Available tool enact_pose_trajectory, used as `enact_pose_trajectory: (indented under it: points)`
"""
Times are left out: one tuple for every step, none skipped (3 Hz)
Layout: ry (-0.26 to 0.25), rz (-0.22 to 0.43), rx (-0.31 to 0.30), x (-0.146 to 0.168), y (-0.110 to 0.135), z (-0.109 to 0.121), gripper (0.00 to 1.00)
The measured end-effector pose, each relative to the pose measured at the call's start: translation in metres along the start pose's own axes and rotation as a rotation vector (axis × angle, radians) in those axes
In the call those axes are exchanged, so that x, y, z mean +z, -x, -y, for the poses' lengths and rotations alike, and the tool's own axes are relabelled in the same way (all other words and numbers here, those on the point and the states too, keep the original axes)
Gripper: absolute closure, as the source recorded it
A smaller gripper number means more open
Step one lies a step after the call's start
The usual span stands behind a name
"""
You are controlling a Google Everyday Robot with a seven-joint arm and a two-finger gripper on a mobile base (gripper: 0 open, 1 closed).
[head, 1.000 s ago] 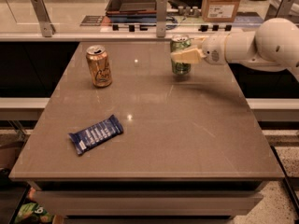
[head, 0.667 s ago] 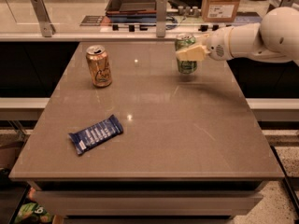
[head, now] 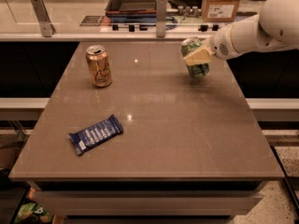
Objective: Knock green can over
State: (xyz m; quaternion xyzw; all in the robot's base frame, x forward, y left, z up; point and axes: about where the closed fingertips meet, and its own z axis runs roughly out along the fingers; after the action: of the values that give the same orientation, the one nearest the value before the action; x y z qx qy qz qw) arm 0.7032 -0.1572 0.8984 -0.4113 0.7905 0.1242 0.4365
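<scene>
The green can (head: 200,70) is at the back right of the brown table (head: 187,143), tilted with its silver top leaning left. My gripper (head: 198,55) reaches in from the right on a white arm (head: 252,29). It is shut on the can, with one cream finger (head: 197,56) lying across the can's front. The can's base is at or just above the tabletop; I cannot tell which.
An orange-gold can (head: 99,66) stands upright at the back left. A blue snack bar (head: 96,134) lies front left. Behind the table, a counter holds a dark tray (head: 133,1), a cardboard box (head: 223,3) and metal posts (head: 161,15).
The gripper and the green can have moved together to the right, and the can now leans more. The orange-gold can and the snack bar have not moved.
</scene>
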Motion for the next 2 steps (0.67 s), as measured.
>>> enact_pose_trajectory:
  points:
    - [-0.052, -0.119, -0.036, -0.0078, -0.0093, 0.0010, 1.00]
    - [-0.099, -0.229, -0.076, -0.0144, -0.0162, 0.0019, 1.00]
